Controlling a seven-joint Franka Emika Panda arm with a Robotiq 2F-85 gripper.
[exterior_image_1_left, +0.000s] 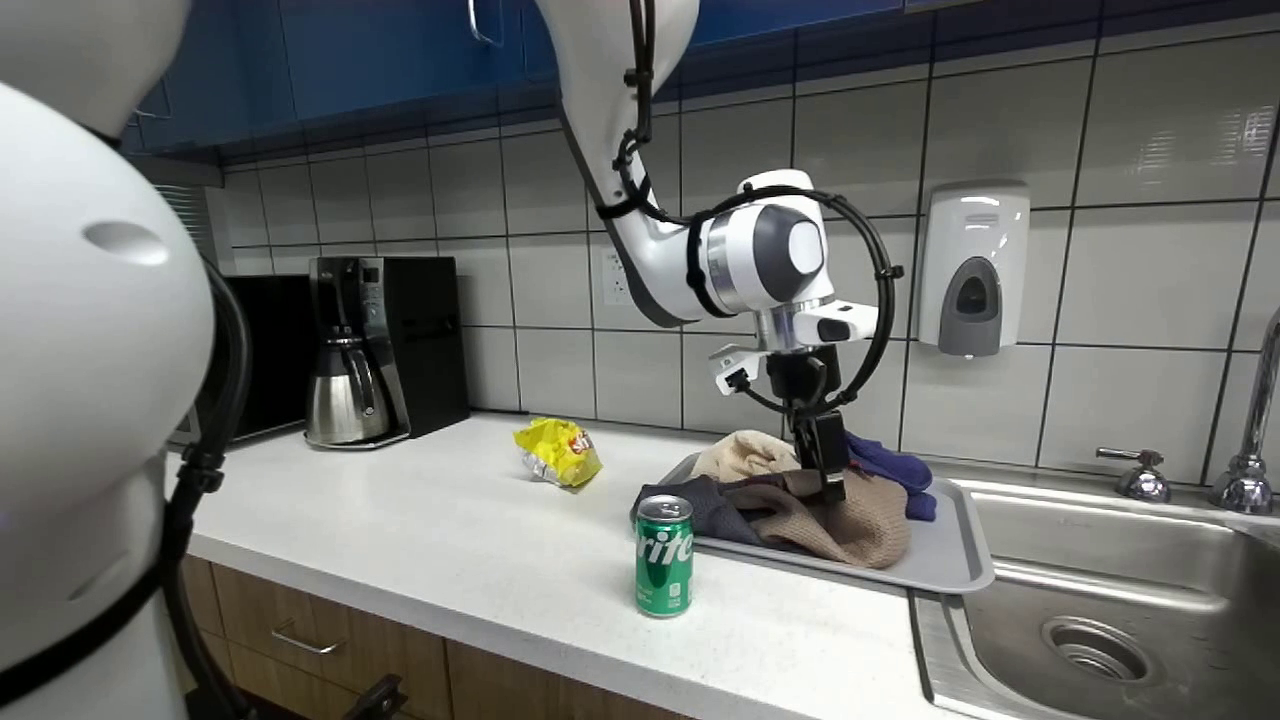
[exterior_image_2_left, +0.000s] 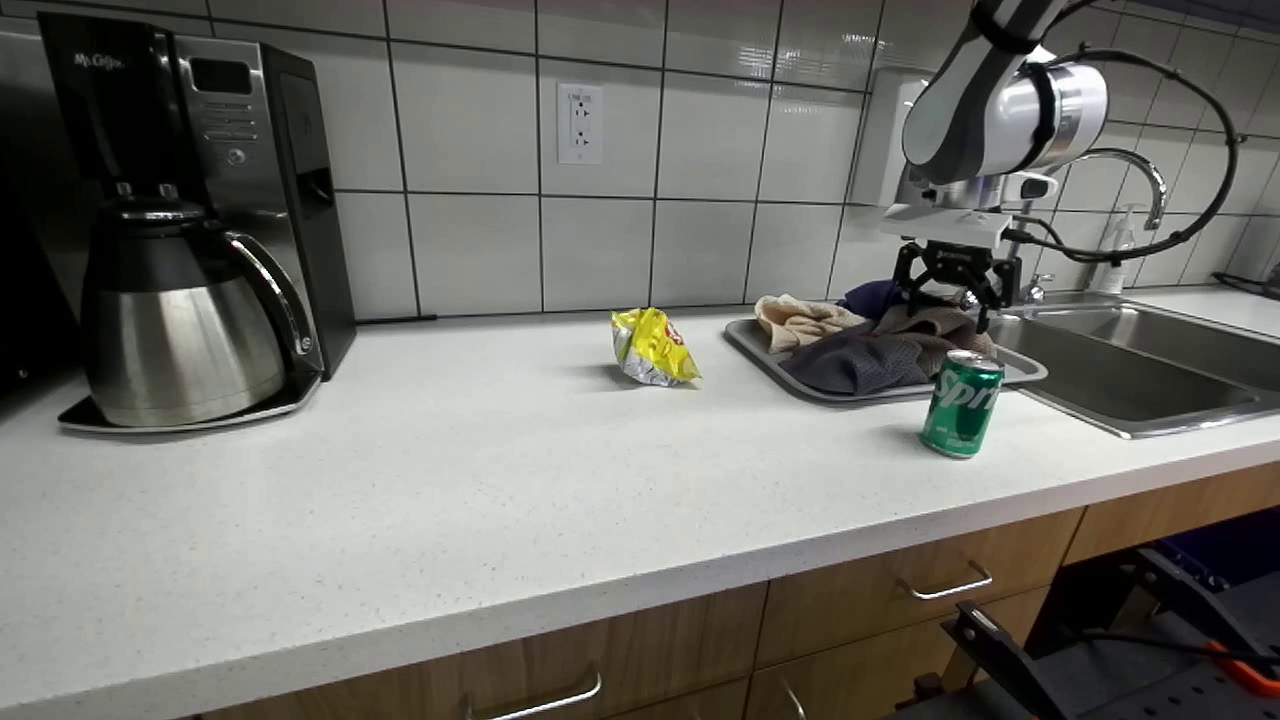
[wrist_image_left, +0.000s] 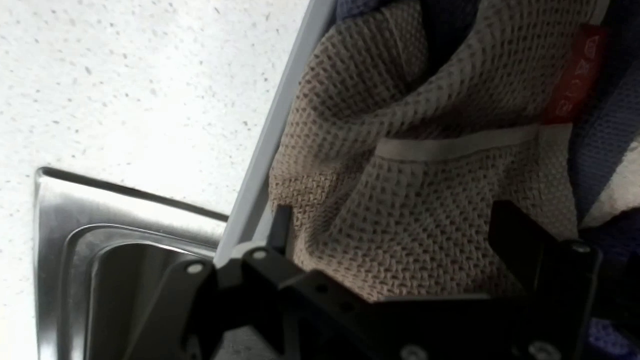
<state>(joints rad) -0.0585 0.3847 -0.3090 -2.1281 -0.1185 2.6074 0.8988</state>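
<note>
My gripper (wrist_image_left: 392, 220) stands open over a brown waffle-weave towel (wrist_image_left: 425, 240) with a red label; nothing is clamped between the fingers. Whether a fingertip touches the cloth, I cannot tell. In both exterior views the gripper (exterior_image_2_left: 945, 312) points down above the cloth pile. Around the brown towel lie a dark grey cloth (exterior_image_2_left: 850, 365), a cream cloth (exterior_image_1_left: 745, 455) and a purple cloth (exterior_image_1_left: 890, 465). All of them rest on a grey tray (exterior_image_1_left: 955, 555), whose rim (wrist_image_left: 280, 105) runs past the left finger in the wrist view.
A green Sprite can (exterior_image_1_left: 664, 570) stands upright in front of the tray. Left of it lies a crumpled yellow bag (exterior_image_2_left: 655, 350). The steel sink (exterior_image_1_left: 1100, 590) adjoins the tray's right end. A coffee maker (exterior_image_2_left: 240, 190) with its carafe (exterior_image_2_left: 185, 335) is at the far left.
</note>
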